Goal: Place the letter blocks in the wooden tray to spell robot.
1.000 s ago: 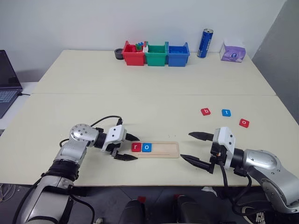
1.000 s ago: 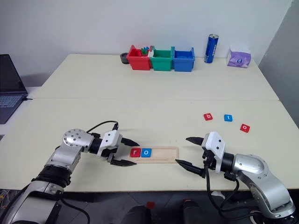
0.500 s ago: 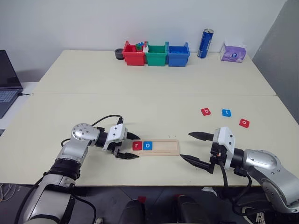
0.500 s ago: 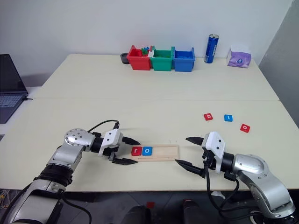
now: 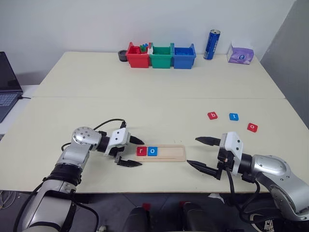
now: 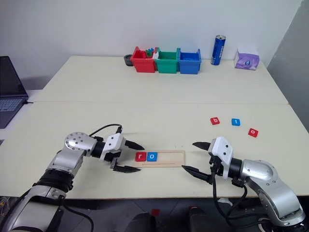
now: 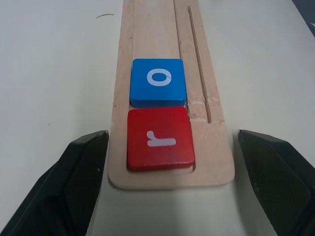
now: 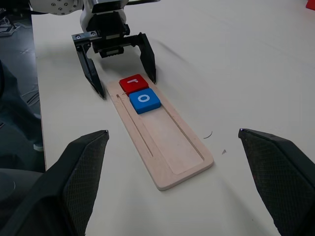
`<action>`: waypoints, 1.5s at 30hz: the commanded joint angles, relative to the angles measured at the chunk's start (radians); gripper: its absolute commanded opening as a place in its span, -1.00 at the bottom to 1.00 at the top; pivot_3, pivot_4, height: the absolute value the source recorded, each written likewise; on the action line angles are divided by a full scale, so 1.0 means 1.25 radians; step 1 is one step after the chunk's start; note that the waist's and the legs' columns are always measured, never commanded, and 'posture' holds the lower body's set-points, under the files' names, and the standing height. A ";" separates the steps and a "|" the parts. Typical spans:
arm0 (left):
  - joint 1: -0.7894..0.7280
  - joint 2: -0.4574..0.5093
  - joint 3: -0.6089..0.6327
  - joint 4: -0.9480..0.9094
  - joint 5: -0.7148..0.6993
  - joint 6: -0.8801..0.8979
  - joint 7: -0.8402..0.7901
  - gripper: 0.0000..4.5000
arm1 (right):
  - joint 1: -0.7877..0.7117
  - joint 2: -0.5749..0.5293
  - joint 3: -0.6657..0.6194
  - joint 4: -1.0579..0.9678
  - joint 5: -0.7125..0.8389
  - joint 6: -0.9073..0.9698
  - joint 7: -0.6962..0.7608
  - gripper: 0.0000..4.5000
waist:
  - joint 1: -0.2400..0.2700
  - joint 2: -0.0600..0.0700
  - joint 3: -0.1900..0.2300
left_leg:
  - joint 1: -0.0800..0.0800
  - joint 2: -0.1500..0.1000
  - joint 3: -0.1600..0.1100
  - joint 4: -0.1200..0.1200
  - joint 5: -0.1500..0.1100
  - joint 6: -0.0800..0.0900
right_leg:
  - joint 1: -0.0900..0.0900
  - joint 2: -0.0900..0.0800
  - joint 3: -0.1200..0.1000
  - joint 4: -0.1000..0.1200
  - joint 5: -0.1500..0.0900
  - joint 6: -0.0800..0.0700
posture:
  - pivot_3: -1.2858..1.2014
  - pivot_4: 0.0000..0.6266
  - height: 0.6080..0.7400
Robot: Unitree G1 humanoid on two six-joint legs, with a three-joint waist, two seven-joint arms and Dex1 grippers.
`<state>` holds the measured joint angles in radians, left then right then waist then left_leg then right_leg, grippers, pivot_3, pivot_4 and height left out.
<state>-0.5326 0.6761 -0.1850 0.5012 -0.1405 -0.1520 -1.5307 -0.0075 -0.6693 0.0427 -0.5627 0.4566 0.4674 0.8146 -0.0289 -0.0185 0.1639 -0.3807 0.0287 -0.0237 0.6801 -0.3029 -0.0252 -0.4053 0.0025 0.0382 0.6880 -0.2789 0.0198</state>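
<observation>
Pale tabletop (image 5: 145, 82) is stretching across most of the frame, with a seam running side to side through the middle and a wide bare stretch lying between that seam and the bins at the far edge. Low in the centre, near the front edge, the wooden tray (image 5: 166, 153) is lying lengthwise. The red r block (image 5: 141, 151) is sitting at its left end and the blue o block (image 5: 152, 151) is touching it on the right; the rest of the groove is lying bare toward the right end.

I am holding my left gripper (image 5: 135, 152) at the tray's left end with its fingers spread wide, one on each side of that end, gripping nothing. My right gripper (image 5: 202, 153) is hovering just off the tray's right end, also spread wide and empty.

At right of centre, well apart from the tray, the red b block (image 5: 212, 115), the blue t block (image 5: 233, 116) and the red o block (image 5: 252, 127) are lying loose with open table all around them.

Along the top, the red bin (image 5: 137, 55), green bin (image 5: 161, 56) and blue bin (image 5: 184, 55) are standing in a row, with a blue can (image 5: 211, 44) and a purple tissue pack (image 5: 240, 53) to their right. A laptop (image 5: 8, 82) is showing at the left edge.
</observation>
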 commanded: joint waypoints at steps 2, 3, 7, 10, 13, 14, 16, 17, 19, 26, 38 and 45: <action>-0.040 0.045 0.043 -0.039 -0.042 0.039 -0.022 0.97 | 0.004 0.004 -0.003 -0.009 0.001 -0.019 0.005 1.00 | 0.000 0.000 0.000 | 0.000 0.000 0.000 0.000 0.000 0.000 | 0.000 0.000 0.000 0.000 0.000 0.000 | 0.03 -0.52 1.00; -0.047 0.055 0.049 -0.044 -0.046 0.048 -0.026 0.97 | 0.005 0.004 -0.002 -0.009 0.000 -0.020 0.006 1.00 | 0.000 0.000 0.000 | 0.000 0.000 0.000 0.000 0.000 0.000 | 0.000 0.000 0.000 0.000 0.000 0.000 | 0.03 -0.52 1.00; -0.068 0.088 0.067 -0.084 -0.073 0.113 -0.042 0.97 | 0.005 0.006 -0.002 -0.006 -0.001 -0.023 0.008 1.00 | 0.000 0.000 0.000 | 0.000 0.000 0.000 0.000 0.000 0.000 | 0.000 0.000 0.000 0.000 0.000 0.000 | 0.03 -0.52 1.00; -0.072 0.100 0.081 -0.121 -0.096 0.172 -0.038 0.97 | 0.003 0.007 -0.003 -0.002 -0.003 -0.026 0.011 1.00 | 0.000 0.000 0.000 | 0.000 0.000 0.000 0.000 0.000 0.000 | 0.000 0.000 0.000 -0.001 0.000 0.000 | 0.03 -0.52 1.00; -0.076 0.079 0.106 -0.173 -0.135 0.260 0.017 0.97 | 0.003 0.013 -0.006 0.002 -0.007 -0.028 0.005 1.00 | 0.000 0.000 0.000 | 0.000 0.000 0.000 0.000 0.000 0.000 | 0.000 0.000 0.000 0.000 0.000 0.000 | 0.03 -0.52 1.00; -0.075 0.071 0.112 -0.190 -0.146 0.287 0.035 0.97 | 0.003 0.015 -0.007 0.003 -0.008 -0.029 0.001 1.00 | 0.000 0.000 0.000 | 0.000 0.000 0.000 0.000 0.000 0.000 | 0.000 0.000 0.000 0.000 0.000 0.000 | 0.03 -0.52 1.00; -0.062 0.037 0.129 -0.246 -0.175 0.338 0.097 0.97 | 0.000 0.029 -0.016 0.014 -0.011 -0.026 -0.024 1.00 | 0.001 0.000 0.000 | 0.000 0.000 0.000 0.000 0.000 0.000 | 0.000 0.000 0.000 0.000 0.000 0.000 | 0.03 -0.52 1.00; -0.057 0.028 0.134 -0.266 -0.184 0.354 0.115 0.97 | -0.002 0.034 -0.019 0.018 -0.013 -0.025 -0.033 1.00 | 0.001 0.000 0.000 | -0.001 0.000 0.000 0.000 0.000 0.000 | 0.000 0.000 0.000 0.000 0.000 0.000 | 0.03 -0.52 1.00; -0.020 0.002 0.136 -0.340 -0.202 0.393 0.162 0.97 | -0.019 0.054 -0.024 0.047 -0.046 -0.020 -0.090 1.00 | 0.000 0.000 0.000 | -0.001 0.000 0.000 0.000 0.000 0.000 | 0.000 -0.001 0.001 -0.001 0.000 0.000 | 0.03 -0.52 1.00; 0.029 -0.082 0.102 -0.455 -0.196 0.434 0.285 0.97 | -0.123 0.139 -0.055 0.176 -0.175 0.040 -0.321 1.00 | 0.000 0.000 0.000 | 0.000 0.000 0.000 0.000 0.000 0.000 | -0.001 -0.001 0.002 0.001 0.000 0.000 | 0.03 -0.52 1.00; 0.010 -0.208 0.051 -0.472 -0.176 0.429 0.433 0.97 | -0.338 0.268 -0.103 0.482 -0.233 0.043 -0.500 1.00 | 0.000 0.000 0.000 | 0.000 0.000 0.001 0.000 0.000 -0.001 | -0.001 -0.001 0.003 0.001 0.000 0.000 | 0.03 -0.52 1.00; 0.014 -0.213 0.039 -0.479 -0.165 0.419 0.451 0.97 | -0.412 0.301 -0.117 0.643 -0.249 -0.006 -0.518 1.00 | -0.001 0.000 0.000 | 0.000 0.000 0.001 -0.001 0.000 -0.001 | -0.001 -0.002 0.003 0.000 0.000 0.000 | 0.03 -0.52 1.00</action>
<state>-0.5096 0.4025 -0.1387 -0.0500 -0.3453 0.3845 -0.9701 -0.4841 -0.2922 -0.0818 0.2374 0.1523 0.5025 0.1742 -0.0306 -0.0183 0.1645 -0.3813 0.0284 -0.0221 0.6793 -0.3024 -0.0262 -0.4063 -0.0002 0.0423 0.6886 -0.2788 0.0192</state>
